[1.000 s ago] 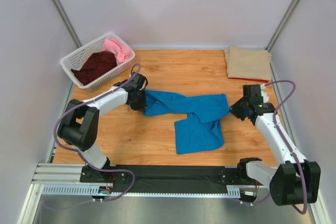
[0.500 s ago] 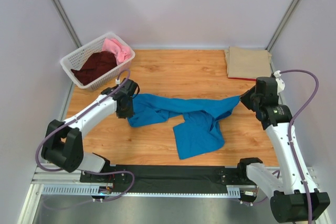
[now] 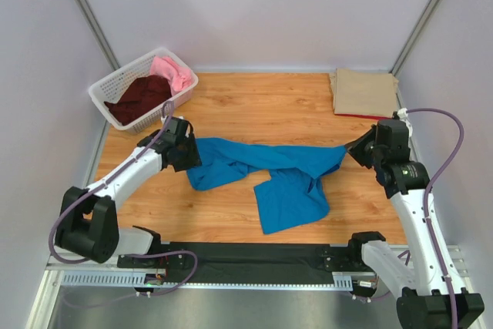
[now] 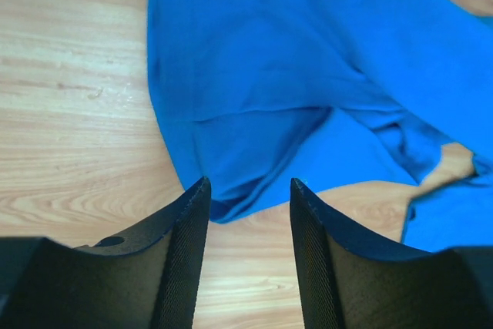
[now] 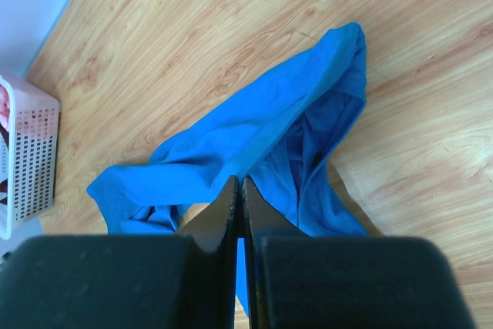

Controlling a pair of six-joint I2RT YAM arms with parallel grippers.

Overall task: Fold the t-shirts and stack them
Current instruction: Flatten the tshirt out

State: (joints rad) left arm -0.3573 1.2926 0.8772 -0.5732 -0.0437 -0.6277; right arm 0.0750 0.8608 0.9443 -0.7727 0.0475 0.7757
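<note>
The blue t-shirt (image 3: 285,179) lies unfolded and rumpled across the middle of the wooden table (image 3: 262,102), pulled into a long, twisted band from left to right. A broader, roughly square flap spreads from the band toward the near edge. Its cloth is a plain bright blue, creased with soft ridges, and the wrist views show a hem line and overlapping layers. The right gripper (image 3: 356,148) has its fingers pressed together on the shirt's right end, which is drawn up to a narrow point at the fingertips. The left gripper (image 4: 246,186) stands at the shirt's left end with its fingers apart, and the cloth below them rests flat on the wood, not pinched. A tan t-shirt (image 3: 363,92) sits folded at the far right corner, with the edge of a red t-shirt (image 3: 362,117) showing beneath it. At the far left, a white lattice basket (image 3: 108,86) holds a maroon t-shirt (image 3: 139,98) and a pink t-shirt (image 3: 173,73), both bunched.
</note>
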